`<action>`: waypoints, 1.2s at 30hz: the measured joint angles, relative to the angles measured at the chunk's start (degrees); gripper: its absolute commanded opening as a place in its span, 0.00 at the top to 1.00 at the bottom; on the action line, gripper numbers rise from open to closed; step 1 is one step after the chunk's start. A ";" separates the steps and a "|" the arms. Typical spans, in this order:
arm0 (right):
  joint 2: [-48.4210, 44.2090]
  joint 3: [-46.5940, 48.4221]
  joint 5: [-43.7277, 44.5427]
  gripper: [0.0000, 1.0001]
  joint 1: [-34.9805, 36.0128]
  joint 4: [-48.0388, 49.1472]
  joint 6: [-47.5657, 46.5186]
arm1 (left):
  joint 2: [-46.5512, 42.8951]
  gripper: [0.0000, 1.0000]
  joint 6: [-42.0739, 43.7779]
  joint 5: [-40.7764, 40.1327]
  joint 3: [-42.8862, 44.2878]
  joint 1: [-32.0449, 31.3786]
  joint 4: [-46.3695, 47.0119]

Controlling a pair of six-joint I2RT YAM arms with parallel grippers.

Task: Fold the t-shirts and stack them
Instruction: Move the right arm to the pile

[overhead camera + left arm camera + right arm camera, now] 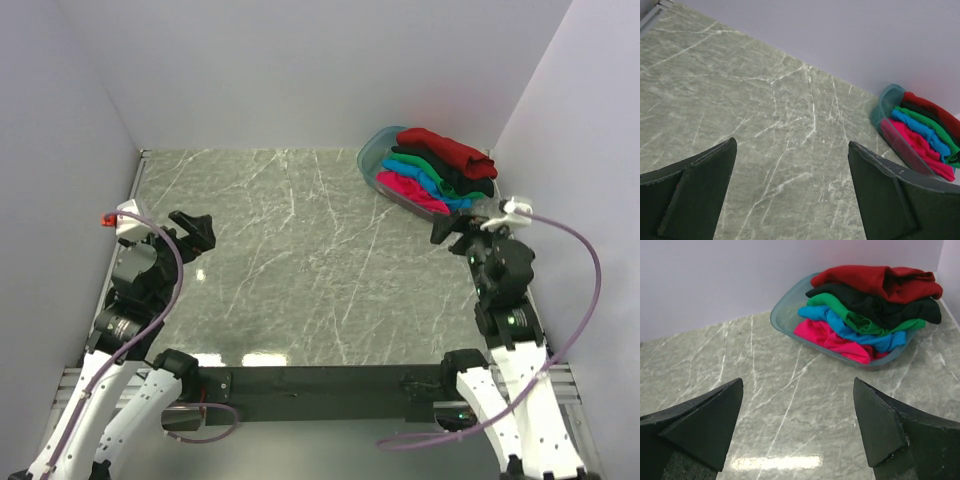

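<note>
t-shirts (875,300): soft matt cloth
tub (778,311): clear bluish plastic, smooth
table (765,385): marble-look top, smooth, glossy with glare

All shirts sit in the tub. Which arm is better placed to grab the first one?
Right: the right gripper, open, is near the tub of t-shirts; the left gripper is across the table.

A grey-green marbled table (300,260) with pale veins spans the view. A clear bluish plastic tub (371,158) sits at the table's far right corner, near the plain pale walls (300,70) enclosing the table.
</note>
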 measured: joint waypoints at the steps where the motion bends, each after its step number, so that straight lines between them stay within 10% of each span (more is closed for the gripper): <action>1: 2.51 1.40 -0.13 0.04 0.04 0.09 -0.09 | 0.37 0.01 0.00 0.17 0.00 0.00 0.02; 16: 49.88 43.63 7.91 0.04 1.14 -6.97 0.02 | 1.51 0.01 -0.09 0.79 0.00 0.00 -0.22; 36: 67.84 49.66 7.54 0.09 -11.13 -10.60 3.58 | 1.22 0.01 -0.09 1.27 0.02 0.00 -1.38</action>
